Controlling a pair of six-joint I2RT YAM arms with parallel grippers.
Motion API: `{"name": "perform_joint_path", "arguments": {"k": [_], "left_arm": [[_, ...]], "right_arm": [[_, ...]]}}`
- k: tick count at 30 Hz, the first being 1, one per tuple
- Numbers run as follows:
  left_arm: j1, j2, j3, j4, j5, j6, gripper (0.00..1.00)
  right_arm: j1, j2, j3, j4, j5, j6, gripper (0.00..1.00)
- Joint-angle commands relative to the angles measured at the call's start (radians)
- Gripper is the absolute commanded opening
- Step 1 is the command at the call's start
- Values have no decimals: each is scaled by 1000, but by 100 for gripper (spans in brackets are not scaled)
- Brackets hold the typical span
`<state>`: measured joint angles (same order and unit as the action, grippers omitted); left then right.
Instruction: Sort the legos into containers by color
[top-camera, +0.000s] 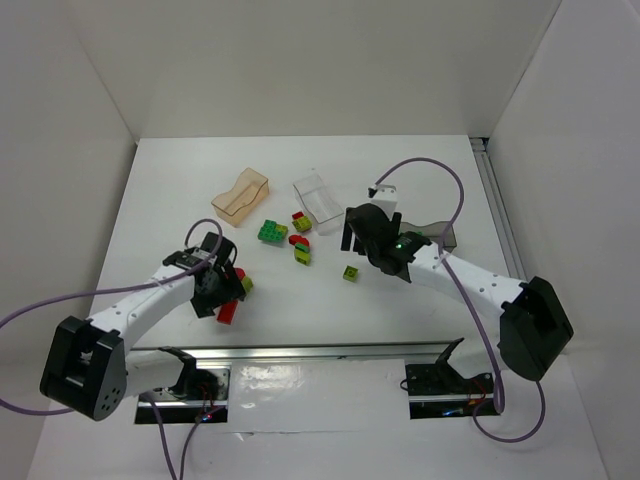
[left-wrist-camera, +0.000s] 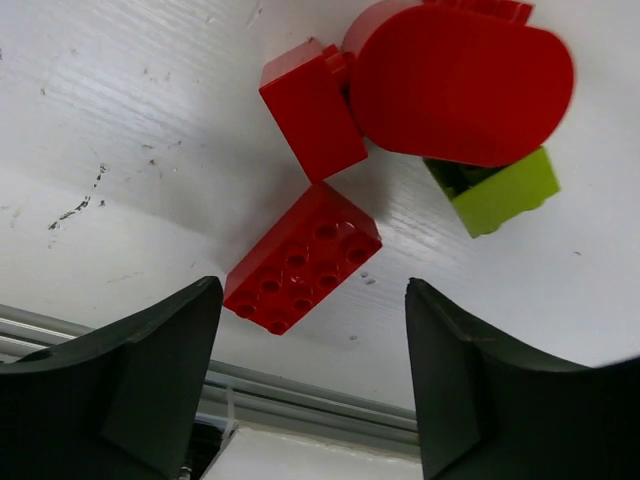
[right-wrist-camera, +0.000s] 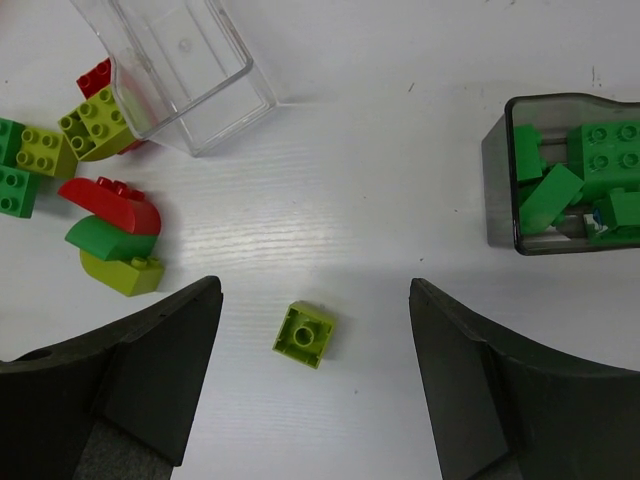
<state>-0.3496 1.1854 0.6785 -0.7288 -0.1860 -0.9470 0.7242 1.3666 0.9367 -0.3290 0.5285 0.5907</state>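
**Top external.** The orange tub (top-camera: 242, 197) and the clear tub (top-camera: 318, 200) appear empty, and the loose legos (top-camera: 300, 245) lie scattered, so most of the sorting is left.

**Left wrist.** The left gripper (left-wrist-camera: 312, 330) is spread wide and empty. A red brick (left-wrist-camera: 302, 257) lies just ahead of it and the table's edge rail (left-wrist-camera: 300, 395) close behind.

**Right wrist.** The right gripper (right-wrist-camera: 315, 300) is wide and empty, with a yellow-green brick (right-wrist-camera: 305, 334) between its fingers. The grey tub (right-wrist-camera: 497, 170), ahead-right, holds green bricks, with bare table between.

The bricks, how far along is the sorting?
Done: several green bricks sit in the grey tub. In hand: nothing yet; the left gripper hangs open over a red brick, the right gripper over a yellow-green brick. Left: the orange tub and clear tub look empty; other bricks lie loose.
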Motion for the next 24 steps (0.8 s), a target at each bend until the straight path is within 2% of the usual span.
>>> {"name": "perform_joint_path", "arguments": {"k": [1,7,8,10,12,14,16,21,24], "left_arm": [[-14,32,-17,48,11,-53,80],[-41,51,-50,98,20,-64,61],[-42,51,-50,107,20,-64,52],[-63,62,-50,108,20,-64,46],[-78,72,-40,108,10,-64,32],[-103,72,-27,76,-16,-76,24],[-121,56,16,39,-38,-76,20],[-137,-4,157,-47,-151,-35,20],[-103,67,298,-60,-207,40,20]], "right_arm": [[7,-38,25,-15,50,18,83],[7,-38,25,-15,50,27,83],[7,-28,25,-15,50,27,83],[7,-27,25,-15,50,27,83],[7,-17,25,-15,50,27,83],[-2,-17,34,-15,50,18,83],[-2,-17,34,-15,50,18,83],[-11,-40,34,-15,62,9,83],[-22,-58,34,-15,73,9,83]]}}
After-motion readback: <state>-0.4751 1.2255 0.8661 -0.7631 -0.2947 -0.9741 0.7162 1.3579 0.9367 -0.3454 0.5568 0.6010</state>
